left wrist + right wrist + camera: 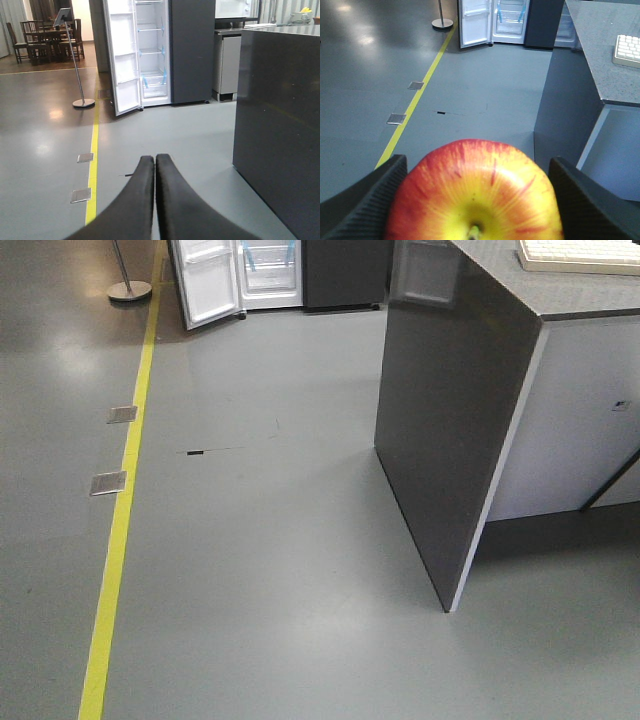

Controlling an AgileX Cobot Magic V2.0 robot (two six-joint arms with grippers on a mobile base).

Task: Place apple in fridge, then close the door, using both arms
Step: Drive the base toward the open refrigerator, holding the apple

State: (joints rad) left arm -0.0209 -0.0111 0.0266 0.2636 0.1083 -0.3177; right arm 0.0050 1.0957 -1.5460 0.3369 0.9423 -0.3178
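Between the ribbed fingers (370, 200) of the right gripper (476, 197) the apple (475, 175) is clamped, its stem dimple turned toward the wrist camera. That arm is held above the grey floor (470, 75) and pointed at the fridge (192, 50), well apart, whose door (125, 60) is swung open. The left gripper (154, 165) is pressed together on nothing, fingertips touching, and is aimed forward at the fridge.

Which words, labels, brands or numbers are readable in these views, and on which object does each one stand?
No text is readable.
The small sticker on the white cabinet panel: too small to read.
The keyboard keys: too blurred.
The sign stand board: not legible.
The fridge and the apple: no lettering visible.
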